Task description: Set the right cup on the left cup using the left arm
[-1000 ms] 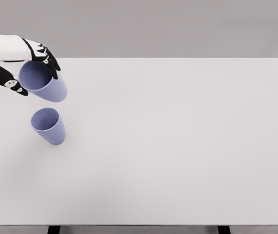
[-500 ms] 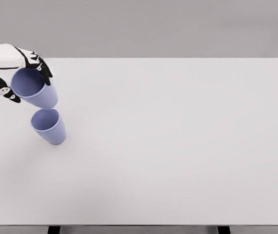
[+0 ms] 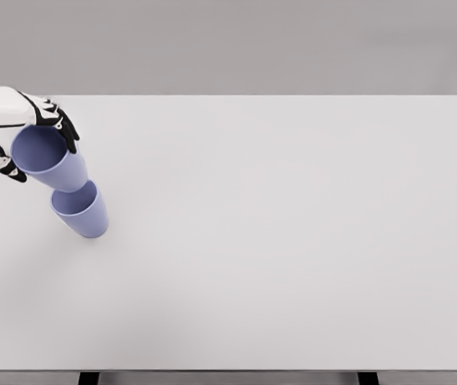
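A lavender cup (image 3: 82, 213) stands upright on the white table (image 3: 277, 233) at the left. Just above it, a second lavender cup (image 3: 48, 158) hangs tilted, its base overlapping the standing cup's far rim. My left hand (image 3: 32, 144) comes in from the left edge and is shut on the upper cup at its rim, black fingers (image 3: 62, 127) curled over the far side and the thumb on the near side. Whether the two cups touch I cannot tell. The right arm does not show.
The table's front edge runs along the bottom, with dark legs (image 3: 89, 378) below it. A grey wall (image 3: 252, 44) rises behind the table's far edge.
My left hand has carried the held cup down and to the left, from well above the standing cup to just over its rim. The standing cup has not moved.
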Controlling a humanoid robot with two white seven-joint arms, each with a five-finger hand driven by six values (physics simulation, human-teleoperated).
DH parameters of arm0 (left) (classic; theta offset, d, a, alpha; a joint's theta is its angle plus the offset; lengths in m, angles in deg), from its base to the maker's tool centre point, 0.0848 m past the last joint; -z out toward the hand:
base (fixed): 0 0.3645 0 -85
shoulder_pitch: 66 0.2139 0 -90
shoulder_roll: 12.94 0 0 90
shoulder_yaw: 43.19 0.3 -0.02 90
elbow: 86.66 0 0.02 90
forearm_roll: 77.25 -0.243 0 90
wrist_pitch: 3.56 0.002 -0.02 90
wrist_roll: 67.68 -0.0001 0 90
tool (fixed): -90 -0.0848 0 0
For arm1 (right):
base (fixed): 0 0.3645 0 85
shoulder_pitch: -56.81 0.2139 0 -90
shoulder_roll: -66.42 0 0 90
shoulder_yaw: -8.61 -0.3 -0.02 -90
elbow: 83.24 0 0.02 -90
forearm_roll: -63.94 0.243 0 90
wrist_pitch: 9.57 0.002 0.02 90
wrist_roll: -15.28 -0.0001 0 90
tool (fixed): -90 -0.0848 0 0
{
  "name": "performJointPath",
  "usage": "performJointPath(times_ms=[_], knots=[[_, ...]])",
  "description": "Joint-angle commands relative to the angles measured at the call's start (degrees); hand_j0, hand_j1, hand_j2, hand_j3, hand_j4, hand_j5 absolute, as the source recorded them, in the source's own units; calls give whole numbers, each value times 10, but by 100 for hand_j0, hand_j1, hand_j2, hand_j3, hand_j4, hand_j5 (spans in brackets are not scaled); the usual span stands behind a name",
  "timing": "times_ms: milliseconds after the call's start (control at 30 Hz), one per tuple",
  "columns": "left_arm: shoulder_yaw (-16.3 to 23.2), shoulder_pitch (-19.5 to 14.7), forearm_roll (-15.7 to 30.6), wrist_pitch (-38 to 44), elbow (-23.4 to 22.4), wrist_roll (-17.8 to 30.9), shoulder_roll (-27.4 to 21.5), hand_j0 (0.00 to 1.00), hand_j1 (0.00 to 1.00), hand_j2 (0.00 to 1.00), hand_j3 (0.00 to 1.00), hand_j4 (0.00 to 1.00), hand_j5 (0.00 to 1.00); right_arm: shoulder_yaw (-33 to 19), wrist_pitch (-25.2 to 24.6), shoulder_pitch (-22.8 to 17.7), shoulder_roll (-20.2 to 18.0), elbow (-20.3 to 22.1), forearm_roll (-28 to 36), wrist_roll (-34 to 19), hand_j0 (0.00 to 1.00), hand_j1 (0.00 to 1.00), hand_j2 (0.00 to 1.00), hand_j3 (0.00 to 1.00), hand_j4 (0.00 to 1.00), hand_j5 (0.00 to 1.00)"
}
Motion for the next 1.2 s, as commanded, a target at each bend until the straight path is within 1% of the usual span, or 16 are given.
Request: performJointPath(times_ms=[0, 233, 567, 1167], knots=[[8, 0, 3, 23, -2, 0, 0, 54, 54, 54, 54, 54, 54, 0, 1, 0, 0, 0, -1, 0, 100, 100, 100, 100, 100, 100], [7, -1, 10, 22, 6, 0, 6, 54, 54, 54, 54, 54, 54, 0, 1, 0, 0, 0, -1, 0, 100, 100, 100, 100, 100, 100], [7, 0, 10, 18, 9, 0, -10, 55, 55, 55, 55, 55, 55, 0, 1, 0, 0, 0, -1, 0, 100, 100, 100, 100, 100, 100], [3, 0, 10, 18, 19, 0, -12, 55, 55, 55, 55, 55, 55, 0, 1, 0, 0, 0, -1, 0, 100, 100, 100, 100, 100, 100]])
